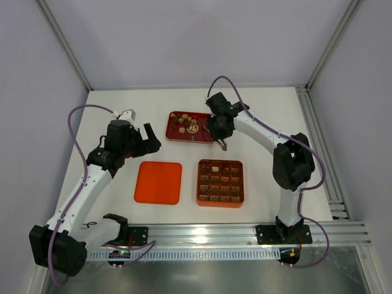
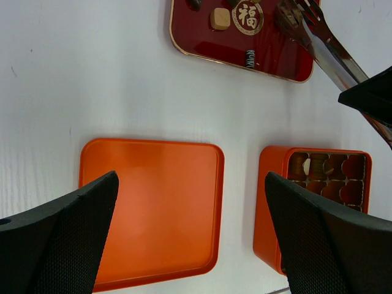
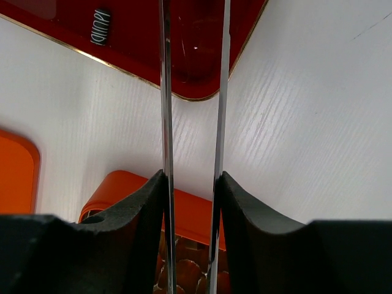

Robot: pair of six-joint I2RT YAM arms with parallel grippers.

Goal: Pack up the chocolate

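Observation:
Chocolate pieces (image 1: pixel 185 122) lie in a red tray (image 1: pixel 174 136). More chocolate fills a few cells of the orange gridded box (image 1: pixel 220 182). My right gripper (image 1: pixel 218 128) hangs over the tray's right end, shut on thin metal tweezers (image 3: pixel 165 92). The two tweezer arms stand apart over the tray (image 3: pixel 141 43), and their tips run out of the right wrist view. A striped piece (image 3: pixel 100 17) lies on the tray to their left. My left gripper (image 2: pixel 191 177) is open and holds nothing, hovering above the flat orange lid (image 2: pixel 150 214).
The lid (image 1: pixel 158 182) lies left of the box on the white table. In the left wrist view the box (image 2: pixel 272 208) sits at the lower right, with the tray (image 2: pixel 202 37), a tan piece (image 2: pixel 220 18) and the tweezers (image 2: pixel 334 58) above it.

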